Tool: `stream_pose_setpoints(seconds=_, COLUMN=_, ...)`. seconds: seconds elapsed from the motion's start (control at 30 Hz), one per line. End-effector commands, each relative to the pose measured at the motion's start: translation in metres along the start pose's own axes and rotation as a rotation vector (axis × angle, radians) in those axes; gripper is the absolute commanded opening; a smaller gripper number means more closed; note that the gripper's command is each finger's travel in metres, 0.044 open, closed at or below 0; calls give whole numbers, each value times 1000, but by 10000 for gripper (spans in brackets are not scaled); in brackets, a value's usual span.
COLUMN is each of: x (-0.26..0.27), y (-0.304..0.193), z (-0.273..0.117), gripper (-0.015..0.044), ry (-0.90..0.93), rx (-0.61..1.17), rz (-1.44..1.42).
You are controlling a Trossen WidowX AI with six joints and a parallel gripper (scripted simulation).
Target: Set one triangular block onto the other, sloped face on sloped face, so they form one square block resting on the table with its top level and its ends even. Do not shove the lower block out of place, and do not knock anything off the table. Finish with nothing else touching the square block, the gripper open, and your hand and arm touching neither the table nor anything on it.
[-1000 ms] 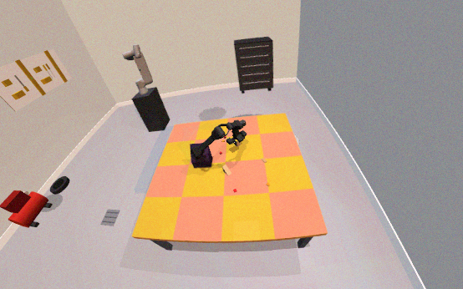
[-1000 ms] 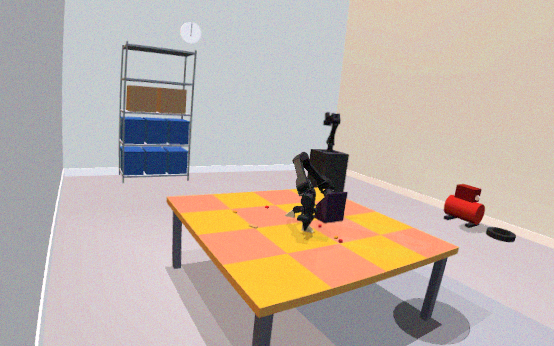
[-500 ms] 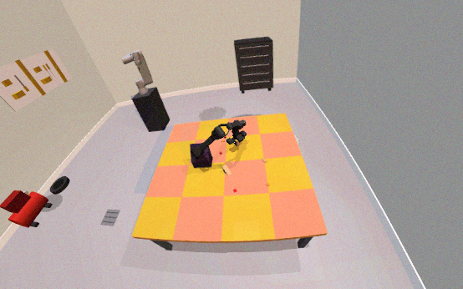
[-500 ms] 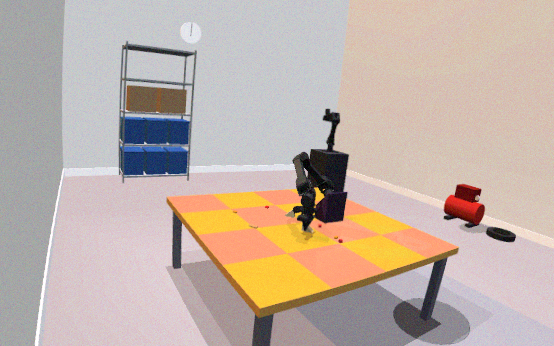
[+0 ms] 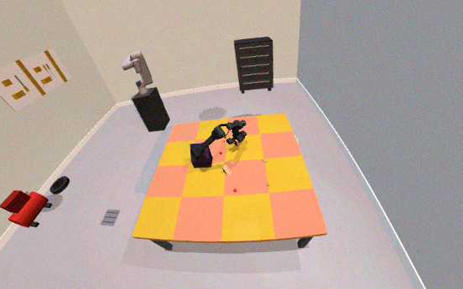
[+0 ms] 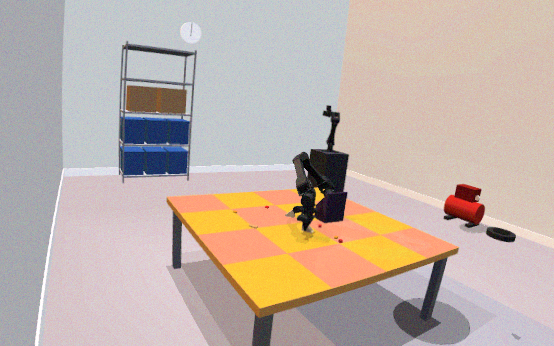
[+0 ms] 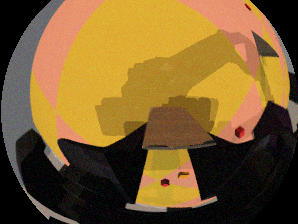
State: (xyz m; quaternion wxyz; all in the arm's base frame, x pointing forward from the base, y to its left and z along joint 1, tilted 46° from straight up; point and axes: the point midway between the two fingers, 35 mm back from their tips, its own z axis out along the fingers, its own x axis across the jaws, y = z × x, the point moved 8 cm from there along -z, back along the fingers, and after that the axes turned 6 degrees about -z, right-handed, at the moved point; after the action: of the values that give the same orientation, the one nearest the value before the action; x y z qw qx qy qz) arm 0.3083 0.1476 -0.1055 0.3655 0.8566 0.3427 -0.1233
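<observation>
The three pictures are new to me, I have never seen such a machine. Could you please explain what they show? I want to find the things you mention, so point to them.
The machine is one black arm (image 5: 214, 135) (image 6: 302, 172) on a checkered table (image 5: 248, 217) (image 6: 270, 280). The top picture looks down from high up; the exterior one looks across the table from the side; the wrist one looks out from the arm's end. The jaws are closed on a brown block (image 7: 177, 127). A pale block (image 5: 226, 169) lies on the table near the arm's dark base (image 5: 200, 160) (image 6: 332, 207), and a few small red and orange pieces are scattered around.
</observation>
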Motion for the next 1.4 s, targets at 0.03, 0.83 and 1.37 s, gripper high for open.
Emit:
stream_pose_setpoints(seconds=0.03, x=0, y=0, z=0, gripper=0, ry=-1, rx=1, rz=6)
stream_pose_setpoints(seconds=0.83, x=0, y=0, z=4, gripper=0, ry=1, rx=0, rz=0)
stream_pose_setpoints(seconds=1.37, x=-1, y=0, z=27, gripper=0, ry=7, rx=0, rz=-3)
